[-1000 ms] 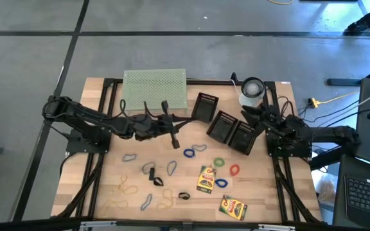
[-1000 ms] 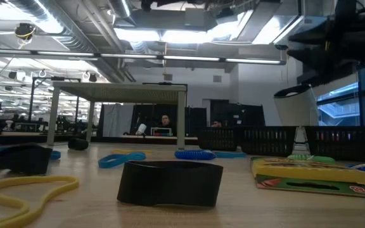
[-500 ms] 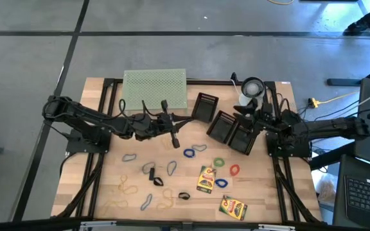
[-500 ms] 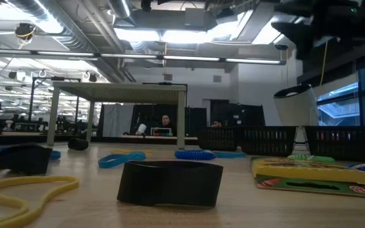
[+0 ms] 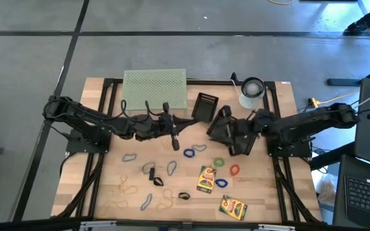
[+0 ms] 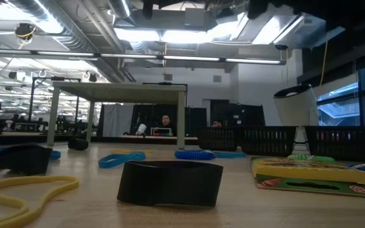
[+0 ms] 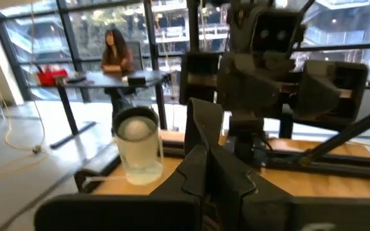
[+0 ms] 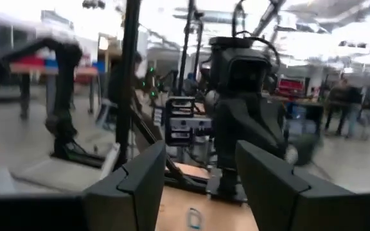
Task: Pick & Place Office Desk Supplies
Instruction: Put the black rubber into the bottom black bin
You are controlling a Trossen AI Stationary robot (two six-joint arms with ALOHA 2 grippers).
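Office desk supplies, coloured rubber bands, small black clips and two yellow-green crayon boxes, lie loose across the near half of the wooden table. From above, the left gripper hangs at mid-table just left of a blue band, fingers pressed together, holding a black band. The right gripper reaches over the black mesh trays, jaws parted and empty.

At table level, a black clip sits nearest.

The left wrist view shows the fingers shut on the black band.
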